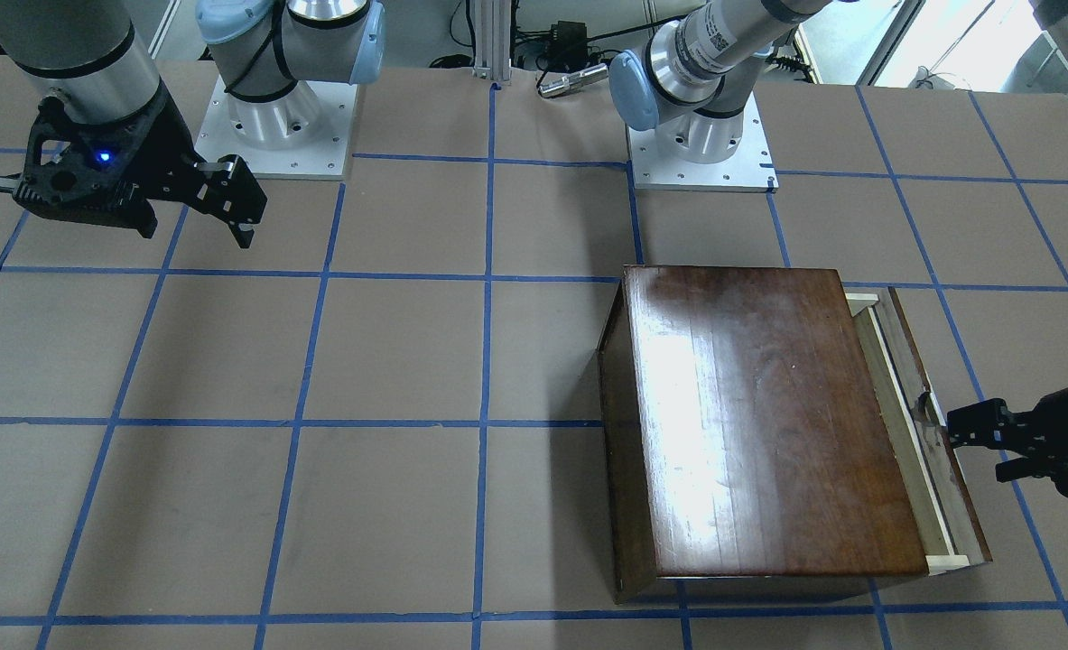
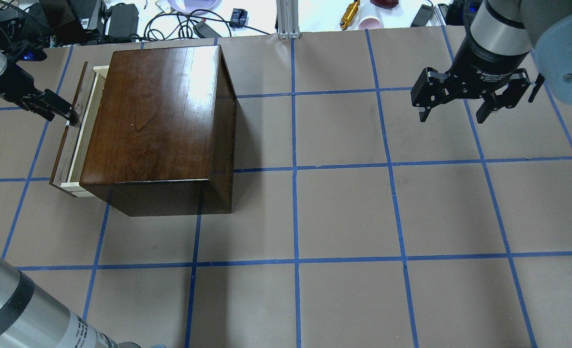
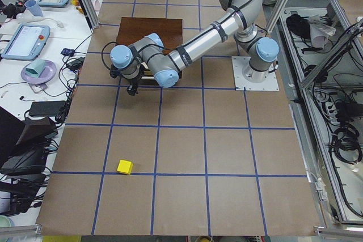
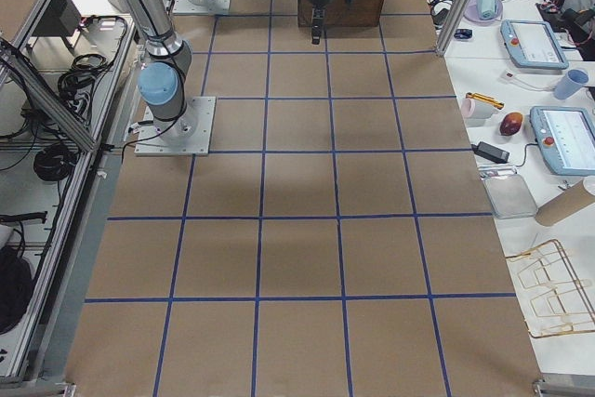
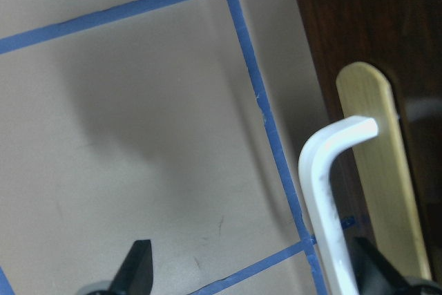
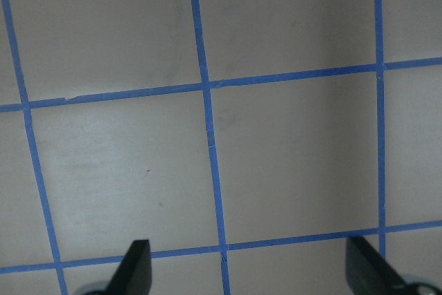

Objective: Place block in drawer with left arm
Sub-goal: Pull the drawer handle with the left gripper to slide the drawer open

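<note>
The block (image 3: 125, 166) sits on the bare table (image 2: 344, 212), out toward the end on the robot's left and well apart from everything else. At the overhead view's left edge it shows only as a yellow sliver.

The wooden box (image 2: 155, 125) stands on the table on the robot's left side. The drawer (image 2: 80, 130) stands a little way out of the box, and a narrow strip of its pale inside shows between the dark front and the box. Nothing can be seen lying in that strip.

The left arm (image 2: 3, 77) reaches in low to the drawer front, with its jaws right at the handle (image 5: 324, 184). In the left wrist view the two black fingertips (image 5: 140, 267) are spread wide, so the jaws are open. The white bent handle lies between them, close against the fingertip on that view's right. Whether that fingertip touches the handle cannot be told. The jaws hold nothing.

The right arm (image 2: 496, 34) hangs above the table on the robot's right, far from the box. Its jaws are open and empty and point down at plain brown table crossed by blue tape lines (image 6: 207, 129).
</note>
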